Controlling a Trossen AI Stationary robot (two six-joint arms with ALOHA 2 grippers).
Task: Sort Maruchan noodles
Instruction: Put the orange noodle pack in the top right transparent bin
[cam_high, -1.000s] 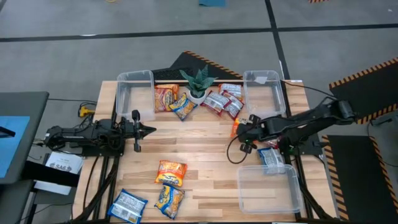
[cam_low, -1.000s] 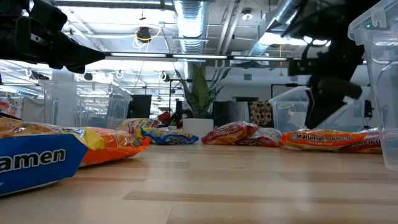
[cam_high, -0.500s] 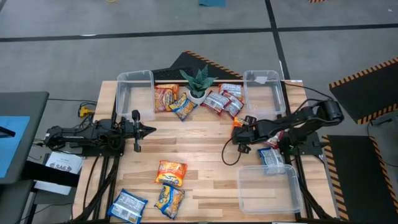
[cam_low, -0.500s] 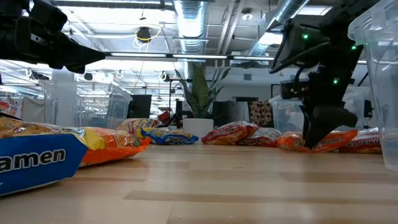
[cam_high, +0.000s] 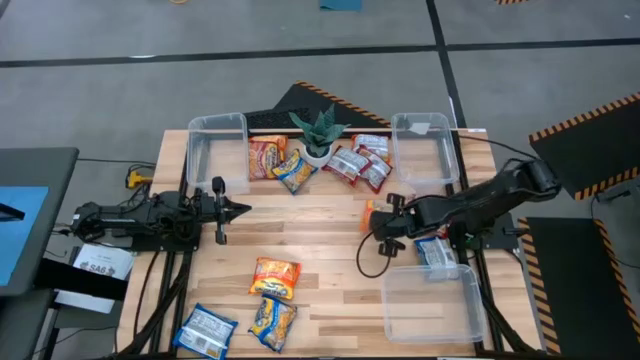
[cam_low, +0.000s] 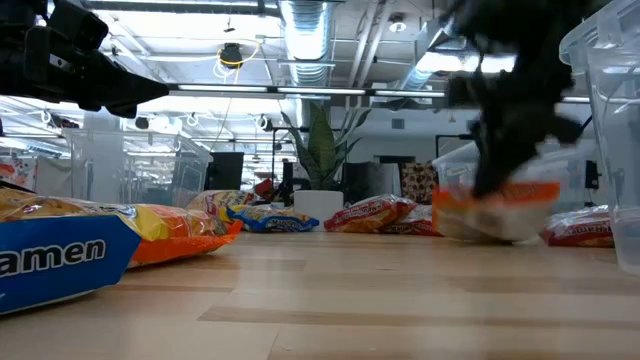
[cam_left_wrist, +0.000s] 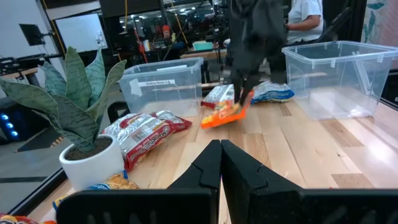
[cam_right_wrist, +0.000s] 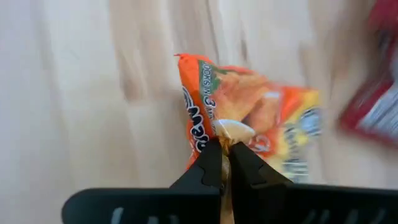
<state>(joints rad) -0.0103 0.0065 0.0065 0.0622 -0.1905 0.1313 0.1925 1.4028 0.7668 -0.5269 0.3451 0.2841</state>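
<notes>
High view: right gripper clamped on orange noodle packet at table centre-right, left gripper clenched, idle at left; low view: packet lifted, blurred; right wrist view: fingers pinching packet edge.

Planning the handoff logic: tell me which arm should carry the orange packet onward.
Right. The right end effector is already shut on the orange packet, lifted off the table near the clear bins. The left end effector waits shut, far across the table.
</notes>
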